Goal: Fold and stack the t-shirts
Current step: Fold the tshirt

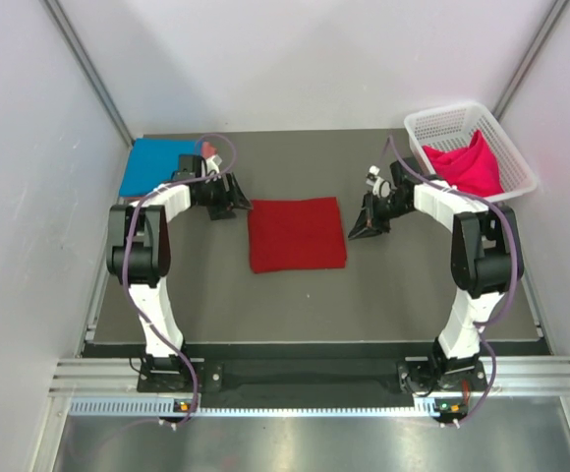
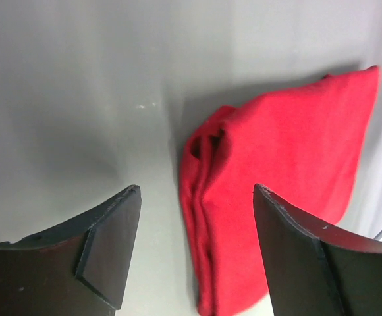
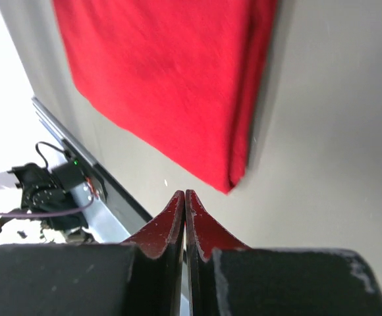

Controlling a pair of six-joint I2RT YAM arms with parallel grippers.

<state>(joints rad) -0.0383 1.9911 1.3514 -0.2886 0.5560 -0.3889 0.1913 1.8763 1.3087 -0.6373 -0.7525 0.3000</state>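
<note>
While dark red t-shirt (image 1: pixel 297 234) lies folded, left tool (image 2: pixel 196 189) spread empty, right tool (image 3: pixel 186 196) closed.

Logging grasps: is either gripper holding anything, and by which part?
Nothing held: left gripper open, right gripper shut on nothing, both beside the folded dark red t-shirt.

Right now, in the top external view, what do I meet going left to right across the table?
blue t-shirt → left tool → dark red t-shirt → right tool → white basket holding the hot pink t-shirt
</note>
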